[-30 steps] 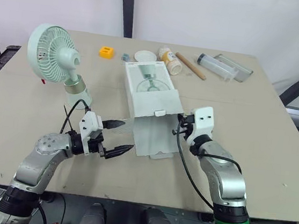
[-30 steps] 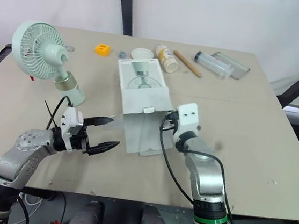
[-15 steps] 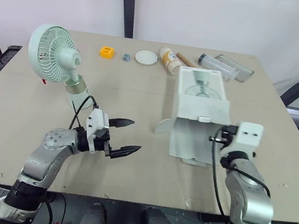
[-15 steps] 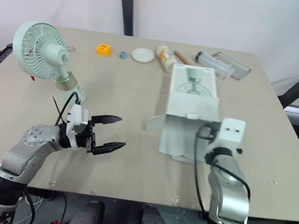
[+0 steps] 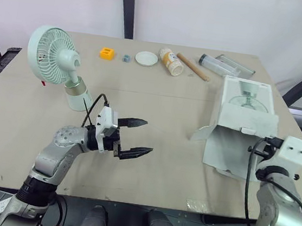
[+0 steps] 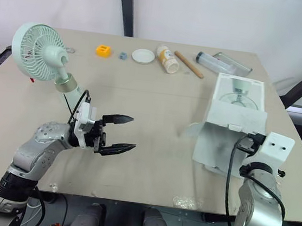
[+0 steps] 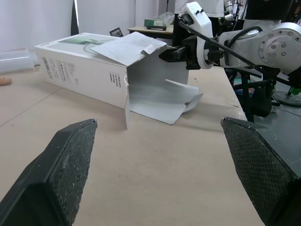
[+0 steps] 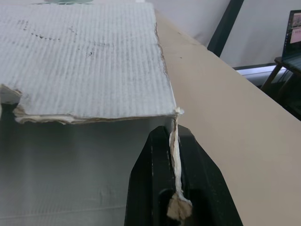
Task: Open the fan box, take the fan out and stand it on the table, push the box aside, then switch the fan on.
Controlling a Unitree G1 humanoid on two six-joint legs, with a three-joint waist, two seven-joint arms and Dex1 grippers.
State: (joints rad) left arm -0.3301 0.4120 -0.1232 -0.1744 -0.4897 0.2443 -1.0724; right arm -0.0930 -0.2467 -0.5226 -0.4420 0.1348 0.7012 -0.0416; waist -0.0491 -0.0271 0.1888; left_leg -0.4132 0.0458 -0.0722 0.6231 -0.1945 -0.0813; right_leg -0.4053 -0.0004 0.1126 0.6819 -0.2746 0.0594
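Observation:
The pale green fan (image 5: pixel 54 58) stands upright on its base at the table's left. The white fan box (image 5: pixel 240 123) lies at the table's right side, with its near end open and its flaps spread. My right gripper (image 5: pixel 259 151) is shut on the torn edge of one box flap (image 8: pixel 174 123) at the box's near right corner. My left gripper (image 5: pixel 148 138) hovers low over the middle left of the table, in front of the fan. It is open with nothing between its fingers (image 7: pixel 60 174) and points toward the box (image 7: pixel 89 70).
Along the far edge lie an orange block (image 5: pixel 107 53), a white lid (image 5: pixel 146 58), a small bottle (image 5: pixel 171 61), a wooden stick (image 5: pixel 192 66) and a clear tube (image 5: pixel 218 66). The box sits close to the table's right edge (image 5: pixel 293 162).
My right gripper has dragged the box from the table's centre to its right side, holding the flap throughout. My left gripper has shifted slightly to the right and stays open.

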